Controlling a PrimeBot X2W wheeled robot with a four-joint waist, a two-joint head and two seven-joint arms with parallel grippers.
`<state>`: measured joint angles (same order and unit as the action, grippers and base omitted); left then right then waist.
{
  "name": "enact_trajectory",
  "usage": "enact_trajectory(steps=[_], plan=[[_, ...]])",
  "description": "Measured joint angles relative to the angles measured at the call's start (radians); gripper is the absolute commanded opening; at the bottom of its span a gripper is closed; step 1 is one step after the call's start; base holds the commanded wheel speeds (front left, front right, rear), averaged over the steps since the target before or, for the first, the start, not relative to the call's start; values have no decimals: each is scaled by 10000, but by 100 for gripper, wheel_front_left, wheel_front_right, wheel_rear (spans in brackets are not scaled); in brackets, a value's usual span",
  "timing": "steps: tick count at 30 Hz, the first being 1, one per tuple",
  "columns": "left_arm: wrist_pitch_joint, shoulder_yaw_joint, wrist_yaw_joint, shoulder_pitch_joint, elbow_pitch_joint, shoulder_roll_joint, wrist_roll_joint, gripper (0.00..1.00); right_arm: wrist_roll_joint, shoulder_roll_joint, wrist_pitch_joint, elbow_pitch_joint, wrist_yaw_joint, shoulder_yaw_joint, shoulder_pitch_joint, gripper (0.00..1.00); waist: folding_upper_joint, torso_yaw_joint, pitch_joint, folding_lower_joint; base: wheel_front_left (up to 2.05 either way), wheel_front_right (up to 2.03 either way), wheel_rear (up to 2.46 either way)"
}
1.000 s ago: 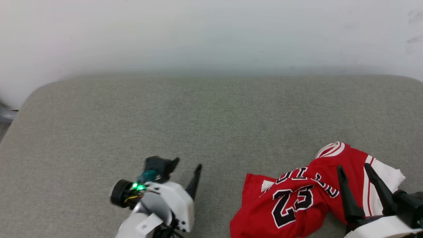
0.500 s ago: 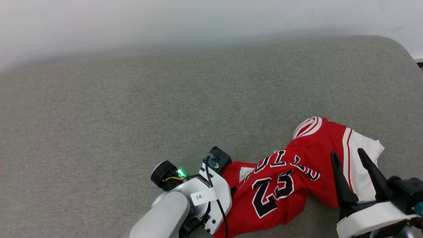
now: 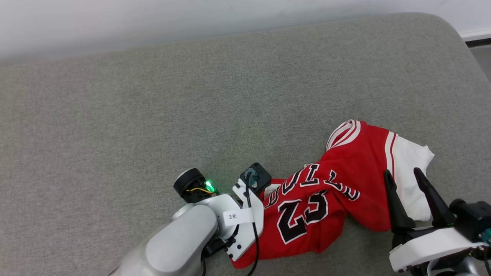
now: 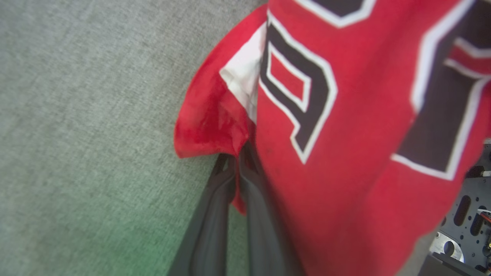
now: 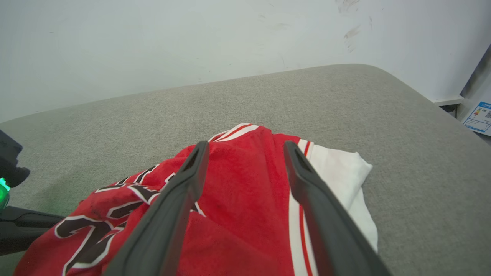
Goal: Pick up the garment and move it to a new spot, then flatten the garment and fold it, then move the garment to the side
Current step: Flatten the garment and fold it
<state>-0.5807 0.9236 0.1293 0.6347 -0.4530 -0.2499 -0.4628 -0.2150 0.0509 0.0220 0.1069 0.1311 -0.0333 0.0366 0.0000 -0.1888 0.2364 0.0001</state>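
Right — nearest to me, my left gripper (image 4: 237, 163) has its two fingers pressed together on a fold of red cloth at the left edge of the garment (image 3: 337, 191), just below the white patch (image 4: 239, 76) beside the lettering. I hold that edge because it is the loose corner closest to my left arm, and a pinch there should let the rest trail after it when I lift. My right gripper (image 3: 401, 173) is spread and holds nothing, its fingers pointing over the red shoulder and the white sleeve (image 3: 410, 161) — placed so, I judge, to come down on that far end for a second hold, since one corner alone would leave the jersey hanging in a bunch. Whether those fingers touch the cloth I cannot tell. The garment lies crumpled on the grey cushion (image 3: 172, 96), toward its right side and near the front, number and letters facing up but twisted, the striped neck trim (image 3: 343, 132) at the back of the heap. Beyond it the cushion stretches broad to my left, which looks the likely new spot, and behind that stands the pale wall (image 3: 153, 23)
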Motion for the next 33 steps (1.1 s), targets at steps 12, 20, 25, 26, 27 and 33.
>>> enact_trajectory(steps=[12,20,25,26,27,33], plan=[[2451,-1716,-1457,-479,846,-857,-395,0,-52,2,-54,-245,0,-460,162,100,0,700,-766,0,0,0,0],[3290,-3382,-2978,-2391,1908,-1801,-1446,0,38,2,-228,-102,0,-654,421,100,0,1471,-1290,0,0,0,0],[3743,-4408,-3885,-4276,2291,-2182,-2324,0,63,0,-326,-12,0,-742,626,100,0,1843,-1595,0,0,0,0],[3816,-4541,-4013,-4653,2351,-2224,-2470,0,71,0,-343,6,0,-769,661,100,0,1910,-1648,0,0,0,0],[3847,-4669,-4134,-5002,2406,-2240,-2617,0,109,0,-378,23,0,-775,688,100,0,1966,-1711,0,0,0,0],[3873,-5012,-4422,-6887,2560,-2092,-3524,0,155,0,-508,121,0,-830,879,100,0,2218,-2123,-1,0,0,0]])
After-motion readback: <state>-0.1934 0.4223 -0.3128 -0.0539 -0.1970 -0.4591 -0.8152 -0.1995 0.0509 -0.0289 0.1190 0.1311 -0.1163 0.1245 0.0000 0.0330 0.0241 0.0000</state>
